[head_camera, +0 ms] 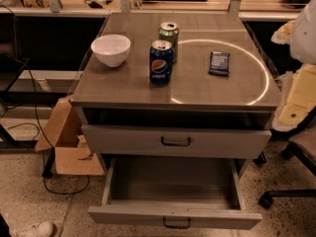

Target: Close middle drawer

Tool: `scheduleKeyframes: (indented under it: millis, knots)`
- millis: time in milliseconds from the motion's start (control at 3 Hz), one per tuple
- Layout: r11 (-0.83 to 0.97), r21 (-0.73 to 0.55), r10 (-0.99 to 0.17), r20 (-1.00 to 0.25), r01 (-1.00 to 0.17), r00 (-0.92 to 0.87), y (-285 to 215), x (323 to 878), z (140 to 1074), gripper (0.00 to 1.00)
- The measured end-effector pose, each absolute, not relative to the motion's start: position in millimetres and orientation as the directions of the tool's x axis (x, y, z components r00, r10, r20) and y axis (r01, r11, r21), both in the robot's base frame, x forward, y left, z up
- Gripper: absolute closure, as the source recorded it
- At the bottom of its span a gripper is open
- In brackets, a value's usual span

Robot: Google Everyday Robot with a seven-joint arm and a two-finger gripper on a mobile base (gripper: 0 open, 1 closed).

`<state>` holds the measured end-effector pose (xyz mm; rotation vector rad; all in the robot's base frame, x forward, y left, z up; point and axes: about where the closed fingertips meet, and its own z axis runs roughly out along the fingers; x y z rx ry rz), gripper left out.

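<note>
Middle drawer (pixel 173 215) nearest me, pulled way out, low under counter (pixel 123 90). So nothing closed yet, whole push still to do. My pincer in shot at the right edge, wide apart.

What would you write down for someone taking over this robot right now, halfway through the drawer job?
Gripper: at the right edge of the camera view, fully open.
Middle drawer: pulled far out toward the camera, with its low front panel and small dark handle nearest the viewer. The taller-fronted drawer above it sits much further in.
Done: nothing that shows; the drawer is open.
Left: bring the gripper to the front panel and push the drawer all the way in.
</note>
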<state>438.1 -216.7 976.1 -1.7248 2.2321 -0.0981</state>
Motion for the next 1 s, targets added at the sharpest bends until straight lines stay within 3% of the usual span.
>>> scheduleKeyframes:
  millis: [333,1000]
  knots:
    - [0.270,-0.245,-0.953,-0.207,-0.931,-0.222,-216.7,438.1,976.1,0.00]
    - [0.270,-0.245,-0.953,-0.207,-0.931,-0.222,-216.7,438.1,976.1,0.42]
